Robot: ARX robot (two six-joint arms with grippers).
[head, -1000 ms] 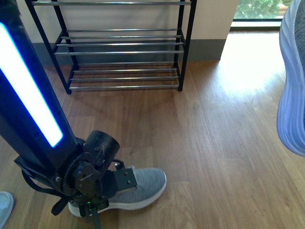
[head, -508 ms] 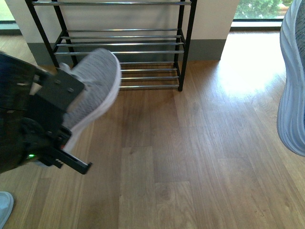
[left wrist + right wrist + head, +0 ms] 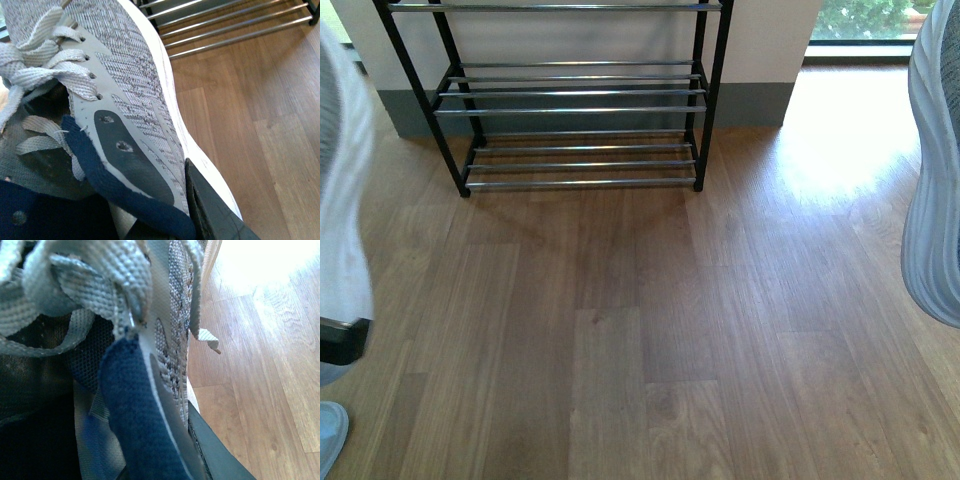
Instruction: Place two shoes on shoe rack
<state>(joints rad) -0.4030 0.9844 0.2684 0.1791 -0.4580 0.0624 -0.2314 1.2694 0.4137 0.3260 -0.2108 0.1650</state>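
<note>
The shoe rack [image 3: 580, 100] is standing on the wood floor [image 3: 650, 330] against the pale wall, its chrome bars [image 3: 575, 183] catching the light between black side frames. The left gripper [image 3: 170, 220] is holding the first sneaker [image 3: 130, 70] up off the floor. One black finger [image 3: 215, 212] is pressing on the outside of the grey knit wall beside the navy collar, while the other finger is hidden inside the shoe, so the jaws are clamping narrowly on that wall. In the front view this first sneaker is filling the edge to the left of the rack, nearer the camera and apart from it. The right gripper [image 3: 186, 450] is gripping the second sneaker [image 3: 175, 315] the same way, with a dark finger [image 3: 215, 457] lying against the outer side by the navy lining and the laces hanging above it. The second sneaker is hanging well to the right of the rack, its ribbed white sole turned toward the rack. A pale blue rounded object [image 3: 328, 440] — too cut off to identify — is lying on the floor well in front of the rack's left leg.
</note>
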